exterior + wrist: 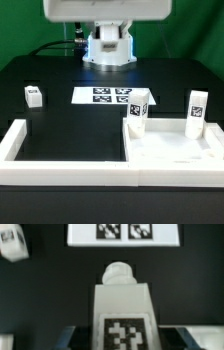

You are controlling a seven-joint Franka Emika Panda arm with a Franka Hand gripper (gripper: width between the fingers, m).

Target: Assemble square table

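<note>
In the wrist view my gripper is shut on a white table leg. Its tag faces the camera and its rounded tip points toward the marker board. A bluish finger shows on each side of the leg. In the exterior view the white square tabletop lies at the front right. Two tagged legs stand upright at its far edge, one slightly tilted and the other further right. Another leg block lies alone at the left and also shows in the wrist view. My fingers are hard to pick out against the white robot base in the exterior view.
A white U-shaped border wall runs along the front and left of the black table. The marker board lies flat in the middle. The robot base stands at the back, and a white part of the arm fills the top edge.
</note>
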